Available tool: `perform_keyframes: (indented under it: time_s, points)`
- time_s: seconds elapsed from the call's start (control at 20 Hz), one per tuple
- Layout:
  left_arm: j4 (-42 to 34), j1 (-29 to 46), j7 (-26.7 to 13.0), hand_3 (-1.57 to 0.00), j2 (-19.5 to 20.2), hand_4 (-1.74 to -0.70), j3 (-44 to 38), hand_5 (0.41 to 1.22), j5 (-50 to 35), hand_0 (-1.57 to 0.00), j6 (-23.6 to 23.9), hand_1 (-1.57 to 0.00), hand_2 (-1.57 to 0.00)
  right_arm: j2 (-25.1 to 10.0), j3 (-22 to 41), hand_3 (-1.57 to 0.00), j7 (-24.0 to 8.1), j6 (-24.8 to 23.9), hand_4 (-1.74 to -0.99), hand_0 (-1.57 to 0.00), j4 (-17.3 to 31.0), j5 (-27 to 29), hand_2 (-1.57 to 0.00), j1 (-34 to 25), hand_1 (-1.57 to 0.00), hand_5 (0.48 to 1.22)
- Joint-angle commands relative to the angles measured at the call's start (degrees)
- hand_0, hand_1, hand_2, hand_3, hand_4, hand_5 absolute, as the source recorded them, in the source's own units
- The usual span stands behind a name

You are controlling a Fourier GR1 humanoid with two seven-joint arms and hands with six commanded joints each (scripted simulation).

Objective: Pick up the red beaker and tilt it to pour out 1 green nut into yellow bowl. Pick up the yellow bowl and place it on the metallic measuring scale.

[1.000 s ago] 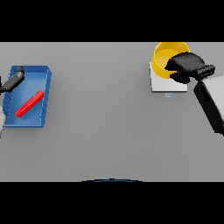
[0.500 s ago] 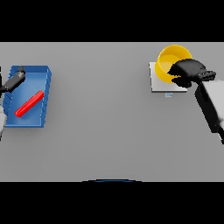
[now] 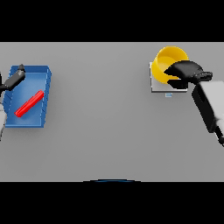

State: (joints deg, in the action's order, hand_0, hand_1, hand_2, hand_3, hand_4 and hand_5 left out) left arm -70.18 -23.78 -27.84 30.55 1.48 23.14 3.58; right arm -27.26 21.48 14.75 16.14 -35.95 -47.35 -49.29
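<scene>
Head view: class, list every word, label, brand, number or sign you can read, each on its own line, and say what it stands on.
No text can be read anywhere.
The metallic measuring scale has a small pale panel on its front edge, too blurred to read.
The yellow bowl, the blue tray and the red beaker carry no markings.

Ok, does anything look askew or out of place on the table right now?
Not the yellow bowl: it is about upright at the scale, its opening facing up, with the right hand on its rim. The red beaker lies flat in the blue tray.
</scene>
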Motion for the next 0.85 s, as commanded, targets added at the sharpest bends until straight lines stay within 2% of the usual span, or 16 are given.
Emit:
perform_keyframes:
  time_s: [0.0, 0.15, 0.3, 0.45, 0.8]
  points:
    - [0.0, 0.1, 0.1, 0.0, -0.5, -0.72, 0.5, 0.667, 0.3, 0.0, 0.2, 0.0, 0.0, -0.3, 0.5, -0.72, -0.6, 0.5, -1.609, -0.79, -0.4, -0.5, -0.78, 0.1, -0.71, 1.029]
    - [-0.2, 0.5, 0.6, 0.0, -0.3, -0.72, 0.2, 0.663, 0.2, 0.0, 0.4, 0.0, 0.0, -0.6, 1.4, -0.55, 0.8, 0.9, -1.567, -0.41, 1.2, -1.8, -0.46, -1.3, -0.36, 0.929]
    - [1.6, -0.4, 0.8, 0.0, 0.0, -0.72, 0.0, 0.664, 0.2, 0.0, 0.2, 0.0, 0.0, -0.7, 1.9, -0.43, 2.7, 0.6, -1.552, -0.21, 1.0, -1.9, -0.24, -1.2, -0.18, 0.876]
    - [1.2, -0.3, 0.8, 0.0, -0.5, -0.73, 0.1, 0.664, 0.1, 0.0, 0.4, 0.0, 0.0, -0.8, 1.5, -0.33, 3.7, -0.5, -1.537, -0.11, 1.3, -1.6, -0.12, -0.6, -0.09, 0.822]
    - [1.3, -0.9, 0.9, 0.0, -0.9, -0.73, 0.5, 0.665, 0.3, 0.0, 0.3, 0.0, 0.0, -0.1, 0.9, -0.15, 0.3, 1.7, -1.478, -0.02, 3.2, -1.3, -0.03, -1.9, -0.02, 0.738]
